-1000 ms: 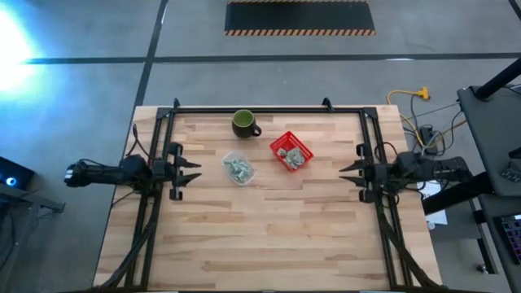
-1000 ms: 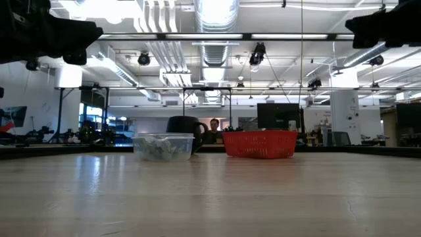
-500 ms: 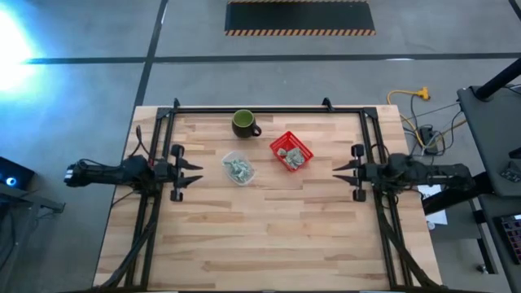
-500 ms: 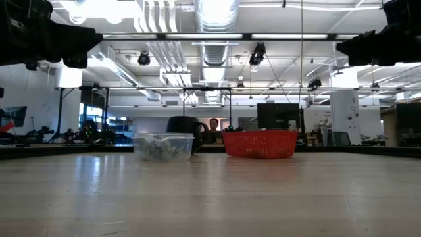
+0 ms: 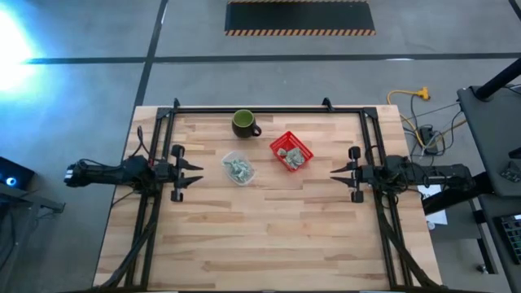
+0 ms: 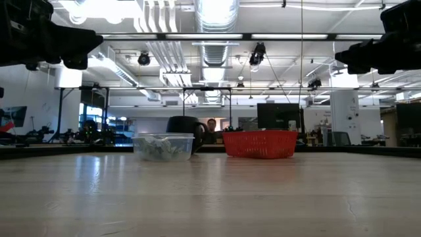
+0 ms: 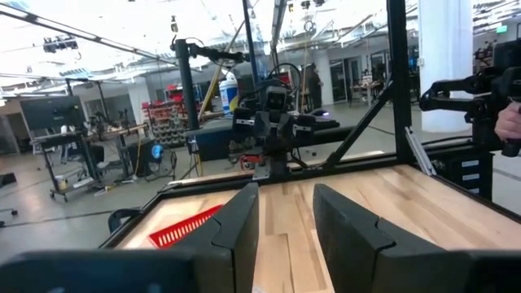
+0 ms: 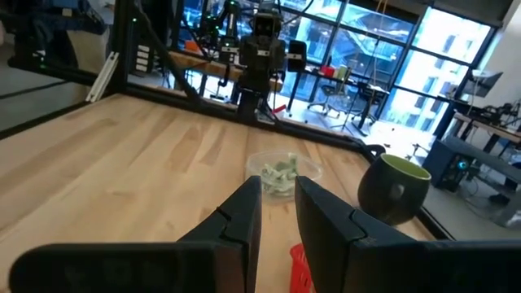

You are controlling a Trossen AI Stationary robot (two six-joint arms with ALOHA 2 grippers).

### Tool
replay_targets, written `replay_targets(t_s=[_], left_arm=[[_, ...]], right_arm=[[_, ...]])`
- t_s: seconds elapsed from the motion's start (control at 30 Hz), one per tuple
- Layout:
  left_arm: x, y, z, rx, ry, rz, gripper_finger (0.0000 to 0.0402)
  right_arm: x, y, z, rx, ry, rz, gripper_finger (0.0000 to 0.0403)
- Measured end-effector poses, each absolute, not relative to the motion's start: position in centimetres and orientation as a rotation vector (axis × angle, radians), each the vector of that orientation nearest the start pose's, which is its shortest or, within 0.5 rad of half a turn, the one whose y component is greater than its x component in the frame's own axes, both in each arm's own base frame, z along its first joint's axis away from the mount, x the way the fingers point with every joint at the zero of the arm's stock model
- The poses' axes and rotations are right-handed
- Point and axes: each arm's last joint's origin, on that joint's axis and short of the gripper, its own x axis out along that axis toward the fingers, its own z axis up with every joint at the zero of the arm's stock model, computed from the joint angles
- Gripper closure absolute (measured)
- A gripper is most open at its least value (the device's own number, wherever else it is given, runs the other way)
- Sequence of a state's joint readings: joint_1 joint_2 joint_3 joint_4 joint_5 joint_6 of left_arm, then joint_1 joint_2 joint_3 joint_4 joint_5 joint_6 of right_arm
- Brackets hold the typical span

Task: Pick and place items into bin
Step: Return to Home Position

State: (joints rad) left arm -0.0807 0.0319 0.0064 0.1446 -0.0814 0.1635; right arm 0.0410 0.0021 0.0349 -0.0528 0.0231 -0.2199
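Left gripper [image 5: 195,173]: held above the table [image 5: 269,236] at its left side, level and pointed at the right gripper; the fingers are parted and nothing is gripped.
Right gripper [image 5: 334,173]: held above the table's right side, facing the left gripper; the fingers are parted by a narrow gap and nothing is gripped.
Items [image 5: 238,169]: heaped in the two bins, between the grippers and well apart from both; none is seen loose on the wood.
Clear bin [image 6: 164,135]: set straight ahead of the left gripper, nearer to it than to the right gripper; pale green-and-white pieces are seen through its wall.
Red bin [image 6: 260,145]: set ahead of the right gripper, a little off its line toward the mug; just beside the clear bin, not touching it.
Mug [image 5: 242,123]: stood upright beyond both bins, off to the side of both grippers.
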Motion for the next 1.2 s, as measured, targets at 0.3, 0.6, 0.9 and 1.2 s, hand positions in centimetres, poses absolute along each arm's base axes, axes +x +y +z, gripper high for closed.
replay_targets(t_s=[0.3,0.6,0.9,1.2], left_arm=[[9.98,-0.57,17.56,0.155,-0.100,0.010,0.0299],[10.18,-0.58,17.32,0.158,-0.073,0.008,0.0299],[10.33,-0.59,17.14,0.160,-0.052,0.007,0.0299],[10.49,-0.61,16.93,0.162,-0.028,0.004,0.0299]], right_arm=[[9.60,0.32,16.96,-0.202,0.026,0.017,0.0335],[9.74,0.32,16.79,-0.177,0.048,0.018,0.0335],[9.73,0.32,16.80,-0.177,0.047,0.018,0.0335],[9.73,0.32,16.80,-0.177,0.047,0.017,0.0335]])
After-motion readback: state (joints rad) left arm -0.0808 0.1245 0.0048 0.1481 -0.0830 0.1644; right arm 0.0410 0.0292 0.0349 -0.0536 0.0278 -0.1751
